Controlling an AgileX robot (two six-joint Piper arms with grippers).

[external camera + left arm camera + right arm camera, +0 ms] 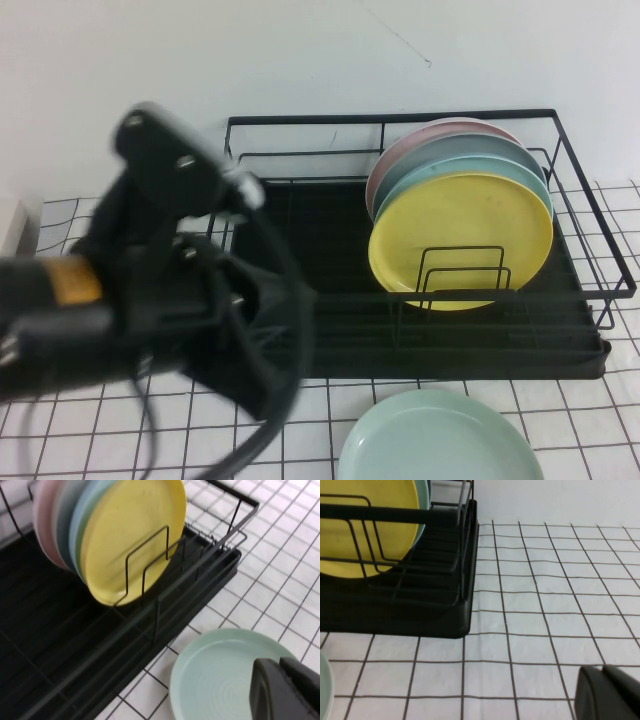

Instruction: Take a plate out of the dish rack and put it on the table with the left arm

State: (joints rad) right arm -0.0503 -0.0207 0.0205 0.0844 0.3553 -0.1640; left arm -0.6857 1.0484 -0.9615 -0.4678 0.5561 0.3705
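The pale mint-green plate [435,442] lies flat on the gridded table [590,420] just in front of the black dish rack [450,362]. In the left wrist view my left gripper [279,665] hangs over the near side of the plate [215,680], fingers together and holding nothing. The left arm [150,300] shows blurred at the left of the high view. My right gripper [602,670] is shut and empty low over the table [545,605], right of the rack [420,610]. A sliver of the plate [324,685] shows there.
In the rack stand a yellow plate [462,238] in front, then teal, grey-blue and pink plates [440,135] behind it. The rack's left half [320,250] holds no plates. A white wall rises behind the rack.
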